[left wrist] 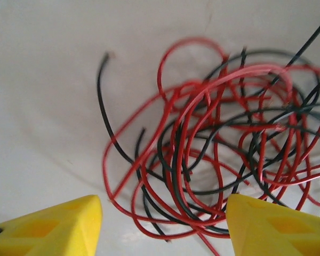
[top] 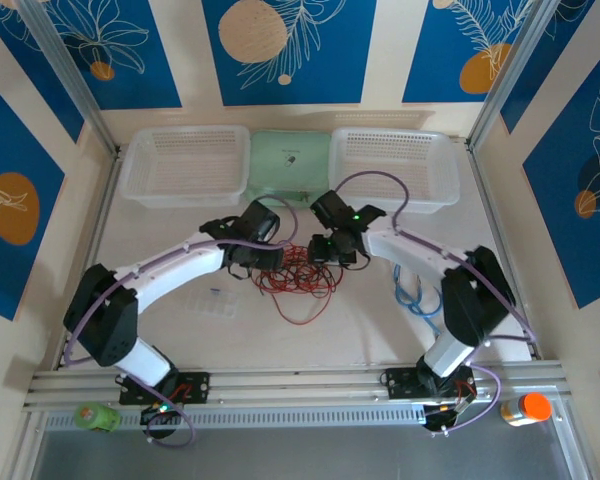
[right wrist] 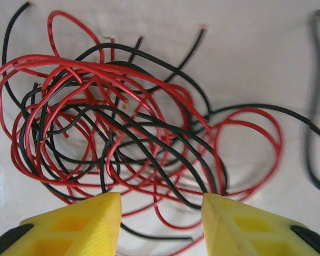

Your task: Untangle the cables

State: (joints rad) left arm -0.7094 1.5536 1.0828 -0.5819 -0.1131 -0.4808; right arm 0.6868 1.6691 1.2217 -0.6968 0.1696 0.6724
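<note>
The cables (top: pixel 302 280) lie as one tangle of thin red and black strands on the white table, between the two arms. My left gripper (top: pixel 265 262) hangs at the tangle's left edge and my right gripper (top: pixel 328 250) at its upper right. In the left wrist view the cables (left wrist: pixel 224 133) spread across the middle and right. The left gripper (left wrist: pixel 164 226) is open, its yellow fingertips (left wrist: pixel 69 226) wide apart, with loops running loose between them. In the right wrist view the cables (right wrist: pixel 112 122) sit just beyond the open right gripper (right wrist: pixel 161 221), with strands crossing the gap untouched.
Two white baskets (top: pixel 185 165) (top: pixel 395 168) stand at the back with a green pouch (top: pixel 290 160) between them. A light blue cable (top: pixel 417 295) lies by the right arm. A clear packet (top: pixel 212 303) lies at front left. A dark strand (right wrist: pixel 312 106) lies apart.
</note>
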